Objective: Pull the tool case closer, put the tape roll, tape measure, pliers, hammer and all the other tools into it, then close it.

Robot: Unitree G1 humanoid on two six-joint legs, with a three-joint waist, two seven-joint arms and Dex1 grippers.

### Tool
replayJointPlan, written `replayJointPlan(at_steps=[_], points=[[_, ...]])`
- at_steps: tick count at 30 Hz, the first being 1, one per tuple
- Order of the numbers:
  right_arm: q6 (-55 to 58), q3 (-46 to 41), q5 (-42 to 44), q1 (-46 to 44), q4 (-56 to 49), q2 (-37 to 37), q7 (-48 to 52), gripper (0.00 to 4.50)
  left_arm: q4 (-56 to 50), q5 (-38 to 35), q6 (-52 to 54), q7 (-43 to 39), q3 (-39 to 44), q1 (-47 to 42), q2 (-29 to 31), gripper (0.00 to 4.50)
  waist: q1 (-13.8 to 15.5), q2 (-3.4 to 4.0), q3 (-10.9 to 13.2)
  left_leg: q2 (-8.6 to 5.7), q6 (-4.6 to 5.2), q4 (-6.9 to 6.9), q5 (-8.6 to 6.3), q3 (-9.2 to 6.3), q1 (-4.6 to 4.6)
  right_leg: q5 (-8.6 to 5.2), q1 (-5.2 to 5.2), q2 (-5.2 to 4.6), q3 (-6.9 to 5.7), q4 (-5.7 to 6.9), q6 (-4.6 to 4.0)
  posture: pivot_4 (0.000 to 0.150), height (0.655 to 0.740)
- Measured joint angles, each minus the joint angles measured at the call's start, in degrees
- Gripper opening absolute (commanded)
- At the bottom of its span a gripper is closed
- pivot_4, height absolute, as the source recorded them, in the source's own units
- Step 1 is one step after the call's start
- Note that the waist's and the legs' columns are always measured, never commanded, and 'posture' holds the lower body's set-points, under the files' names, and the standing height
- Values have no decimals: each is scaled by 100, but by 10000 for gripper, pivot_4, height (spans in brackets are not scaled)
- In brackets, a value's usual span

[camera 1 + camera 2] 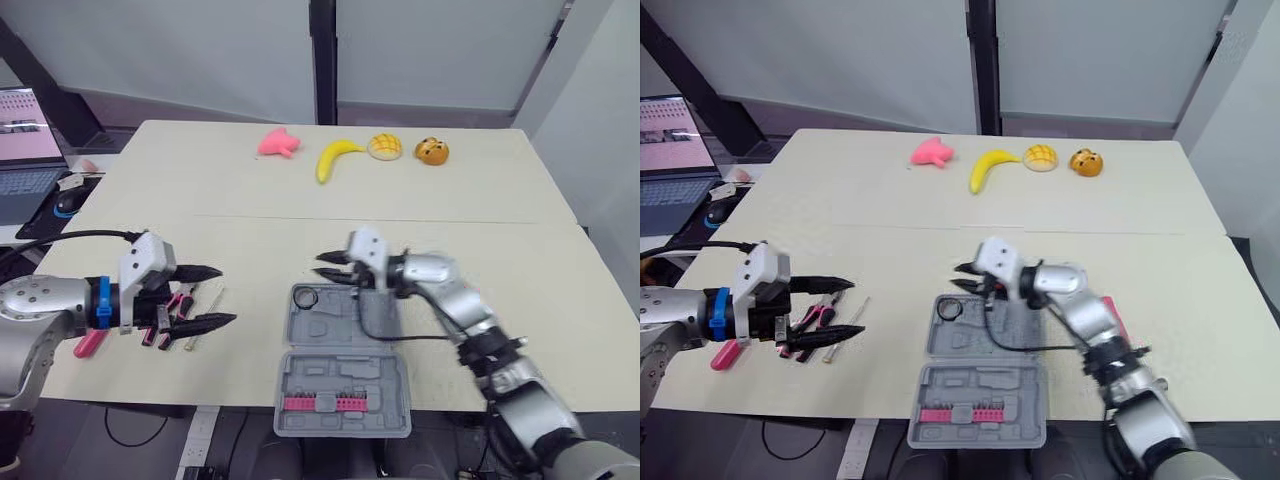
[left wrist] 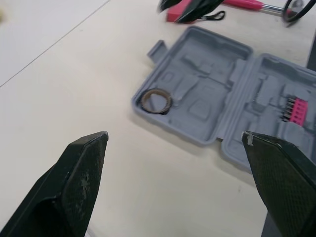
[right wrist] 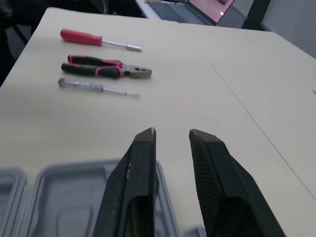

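The grey tool case (image 1: 330, 330) lies open on the desk (image 1: 480, 230), hinge across. Its near half, which carries a row of pink bits (image 1: 320, 404), juts a little past the desk's front edge. The tape roll (image 1: 305, 298) sits in the far left corner of the far half. The other moulded pockets there look bare.

The right gripper (image 1: 320, 265) hovers just beyond the case's far left corner. Its jaws have a narrow gap between them and pinch nothing. A black cable (image 1: 375, 330) droops from it across the far half. Beside that arm, past the case's right edge, lies a pink-handled tool (image 2: 242, 4), partly hidden.

The left gripper (image 1: 226, 295) hangs to the left of the case, jaws spread wide and empty, pointing toward it. A bare strip of desk separates it from the case's left wall. Under and behind it, near the left front corner, 3 tools lie side by side without touching: a red-handled screwdriver (image 3: 94, 38), the pliers (image 3: 106, 69) and a thin tester (image 3: 96, 87).

The middle of the desk is open, up to a seam running across it. Along the far edge stand a pink toy (image 1: 278, 143), a banana (image 1: 335, 158), a bun (image 1: 385, 147) and an orange toy (image 1: 432, 151). A laptop (image 1: 25, 150) sits off the left edge.
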Motion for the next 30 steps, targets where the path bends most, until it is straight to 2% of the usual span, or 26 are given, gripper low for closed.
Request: replayJointPlan(at_steps=[3, 6, 9, 10, 12, 19, 23, 30], points=[[204, -557, 433, 292, -272, -1116, 666, 23000, 773, 20, -58, -107, 337, -82, 192, 45000, 5, -4, 3, 1, 1, -1, 0, 0, -7, 0, -8, 0, -2, -2, -2, 1500, 7400], [270, -1005, 717, 518, -283, -1909, 1151, 28494, 1396, 27, -122, -260, 706, -105, 457, 45000, -20, -3, 5, 1, 1, -4, -1, 5, -8, -2, -15, 0, 3, -1, -3, 1500, 7400], [321, -1426, 924, 703, -149, -2558, 1481, 36163, 1970, 35, -142, -468, 988, -97, 686, 45000, -59, -3, 5, 2, 1, -6, 0, 11, -10, -2, -22, 0, 8, 1, -3, 1500, 7400], [324, -1547, 962, 758, -87, -2721, 1546, 40075, 2214, 41, -160, -516, 1049, -123, 739, 45000, -65, -3, 5, 2, 1, -6, 0, 12, -9, -2, -23, 1, 8, 2, -4, 1500, 7400], [332, -1734, 1065, 890, 50, -2933, 1659, 44503, 2754, 113, -263, -629, 1101, -191, 859, 45000, -73, -3, 5, 3, 1, -5, 0, 12, -10, -3, -24, 2, 8, 3, -4, 1500, 7400], [547, -2084, 1237, 1310, 812, -3911, 2411, 44503, 5577, 813, -1107, -1367, 804, -922, 1607, 45000, -68, -1, 7, 0, 1, -3, 0, 20, -25, -6, -42, 0, 12, 4, 0, 1500, 7400], [534, -2066, 1112, 1267, 1479, -4220, 2764, 44503, 6724, 1369, -1562, -1605, 350, -1368, 1712, 45000, -71, 0, 7, 2, 2, -2, 0, 21, -31, -11, -53, 4, 13, 14, 9, 1500, 7400], [677, -2005, 1080, 1235, 1526, -4220, 2861, 44503, 7398, 1750, -1984, -1639, 108, -1910, 1713, 45000, -85, 0, 7, 2, 1, 2, 1, 22, -57, -1, -84, 3, 15, 27, -3, 1500, 7400]])
